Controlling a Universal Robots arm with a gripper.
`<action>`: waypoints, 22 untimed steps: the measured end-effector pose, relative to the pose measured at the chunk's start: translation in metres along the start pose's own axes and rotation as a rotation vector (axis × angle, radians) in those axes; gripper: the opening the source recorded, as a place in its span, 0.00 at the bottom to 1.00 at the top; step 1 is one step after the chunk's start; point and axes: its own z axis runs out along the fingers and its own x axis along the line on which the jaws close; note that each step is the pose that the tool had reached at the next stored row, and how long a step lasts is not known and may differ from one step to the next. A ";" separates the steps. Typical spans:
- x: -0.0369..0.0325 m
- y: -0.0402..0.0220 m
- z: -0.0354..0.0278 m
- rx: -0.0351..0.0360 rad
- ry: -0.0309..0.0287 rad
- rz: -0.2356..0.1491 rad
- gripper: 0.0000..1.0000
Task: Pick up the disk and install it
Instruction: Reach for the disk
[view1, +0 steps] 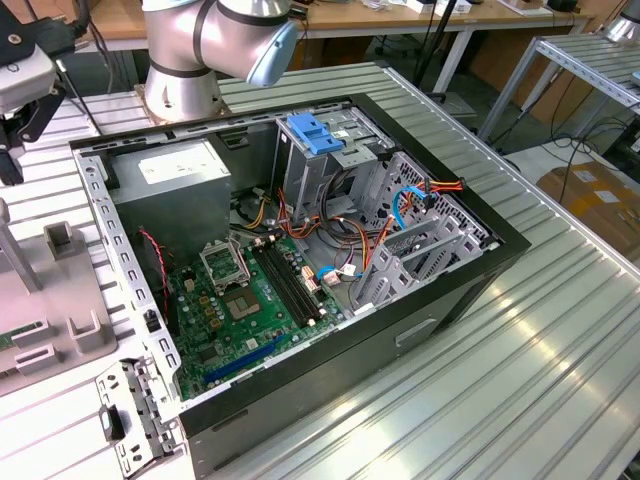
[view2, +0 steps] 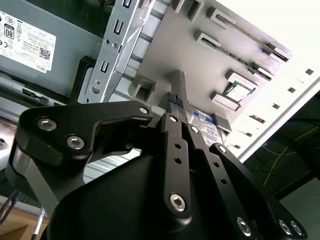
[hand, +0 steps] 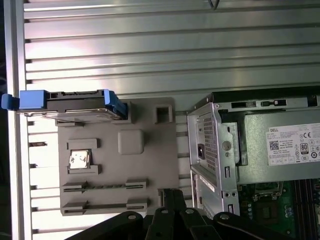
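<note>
Hovering over holder plate (hand: 150, 150), pincer (hand: 172, 194) closed, empty; disk (hand: 70, 105) on edge at plate corner. Grip mid-body, square, w/o tilting.

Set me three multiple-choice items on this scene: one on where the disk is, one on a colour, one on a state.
1. Where is the disk?
A. in the drive cage
B. on the grey holder plate beside the computer case
C. atop the power supply

2. What colour are the disk's rails?
A. red
B. yellow
C. blue

3. How is the computer case?
A. shut by a side panel
B. open, with the motherboard showing
C. standing upright

Key: 1 B, the first wrist view shows it standing on edge on the plate. 2 C, blue plastic frames both its ends. 3 B, the exterior view looks straight in on the motherboard.
</note>
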 end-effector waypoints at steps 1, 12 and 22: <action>0.0006 0.0000 0.0001 -0.0001 -0.0002 0.000 0.11; 0.0098 -0.0008 0.0004 -0.0001 -0.0001 0.000 0.11; 0.0177 -0.0014 0.0009 0.0000 0.0000 0.000 0.11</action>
